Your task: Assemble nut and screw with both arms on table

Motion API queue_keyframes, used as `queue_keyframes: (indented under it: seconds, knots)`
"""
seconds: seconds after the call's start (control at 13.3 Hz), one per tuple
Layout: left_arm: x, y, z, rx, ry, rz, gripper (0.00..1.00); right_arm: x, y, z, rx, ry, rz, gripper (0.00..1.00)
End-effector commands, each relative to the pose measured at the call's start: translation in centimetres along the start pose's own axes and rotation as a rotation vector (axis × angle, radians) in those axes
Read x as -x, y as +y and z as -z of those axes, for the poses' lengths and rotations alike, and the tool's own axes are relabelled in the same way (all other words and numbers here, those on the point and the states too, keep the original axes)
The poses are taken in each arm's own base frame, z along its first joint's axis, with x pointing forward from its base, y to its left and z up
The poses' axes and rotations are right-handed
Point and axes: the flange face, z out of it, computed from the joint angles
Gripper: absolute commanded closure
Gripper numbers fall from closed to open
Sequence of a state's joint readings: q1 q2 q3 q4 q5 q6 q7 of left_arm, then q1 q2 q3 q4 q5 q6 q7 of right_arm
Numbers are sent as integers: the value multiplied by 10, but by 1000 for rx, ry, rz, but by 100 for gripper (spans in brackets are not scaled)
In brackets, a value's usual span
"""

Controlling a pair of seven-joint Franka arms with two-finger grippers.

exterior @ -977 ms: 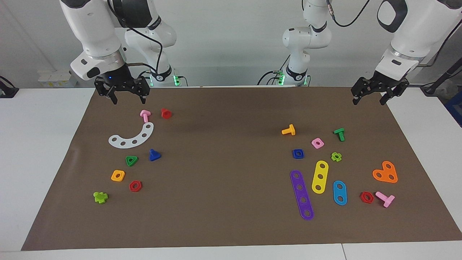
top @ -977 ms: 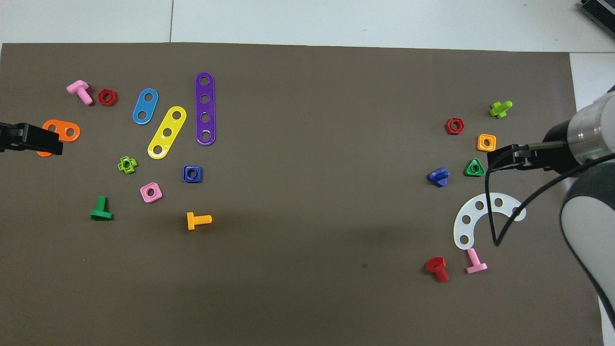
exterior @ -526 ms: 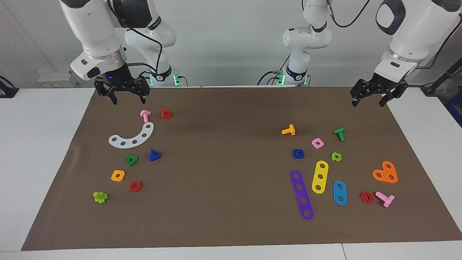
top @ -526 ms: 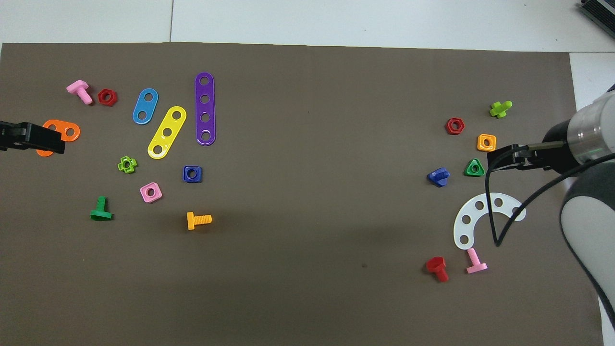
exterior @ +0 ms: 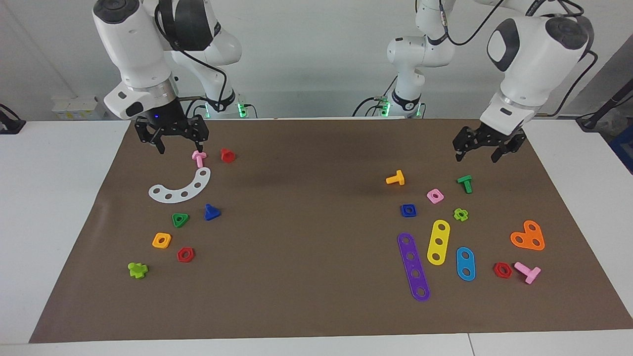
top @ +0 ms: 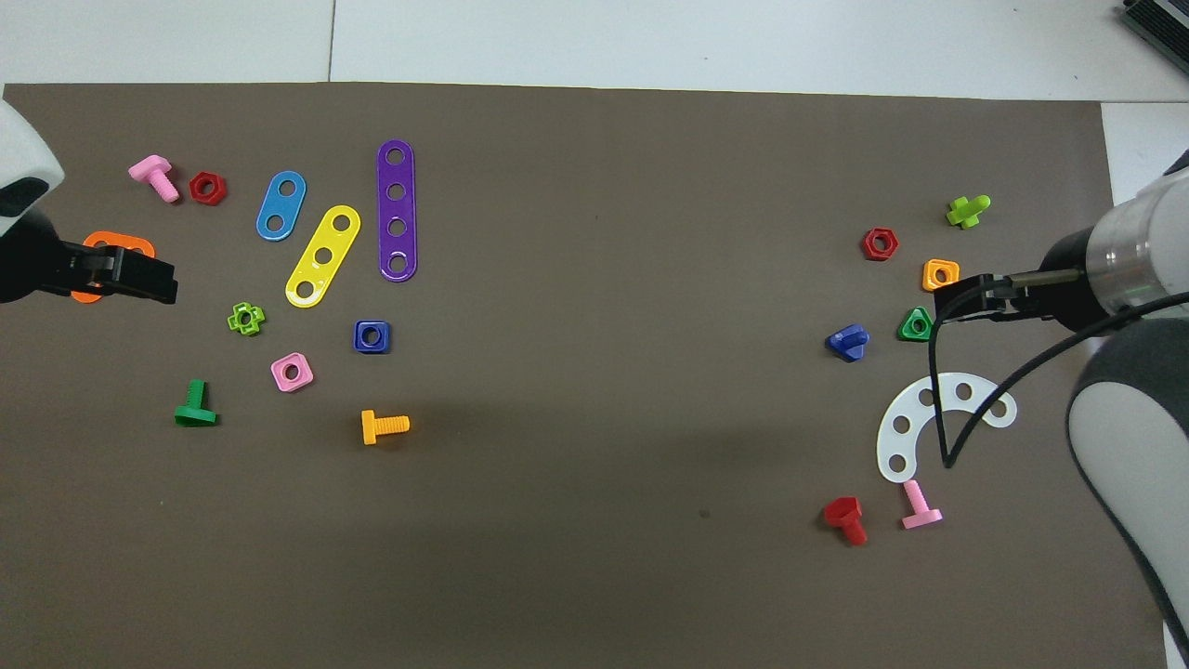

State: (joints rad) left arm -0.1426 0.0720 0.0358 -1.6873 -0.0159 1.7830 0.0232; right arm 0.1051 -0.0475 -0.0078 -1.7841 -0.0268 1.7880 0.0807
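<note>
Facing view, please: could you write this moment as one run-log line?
stage: approach | left gripper: open, empty, raised | right gripper: open, empty, raised | nut: on mat, untouched | screw: on mat, untouched

A robotics lab: two white arms (exterior: 143,54) bolted at a white table (exterior: 54,198) against bare walls.

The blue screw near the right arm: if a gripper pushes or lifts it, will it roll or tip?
The screw rests on its triangular head, stem tilted, so it would probably tip rather than roll. It looks like small hollow plastic: likely light, and perhaps slippery between the fingers.
</note>
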Motion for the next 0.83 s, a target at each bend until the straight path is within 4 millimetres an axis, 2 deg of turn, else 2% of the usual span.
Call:
queue_keyframes:
  seconds: [0.0,0.23,0.38,0.45,0.68,0.75]
  knots:
    - [-11,11,-56,12,9,10,0,8,5,-27,-17,1,29,2]
    - [-6,27,-106,20,58,47,0,8,8,-67,-18,33,28,3]
    - [-7,34,-134,24,67,80,1,1,16,-96,-17,33,12,5]
    - [-5,50,-149,24,60,71,2,-4,16,-111,-17,27,11,5]
    - [13,59,-196,23,69,80,5,-20,13,-156,-17,31,9,12]
    - [16,58,-205,22,64,85,9,-22,11,-167,-18,34,9,13]
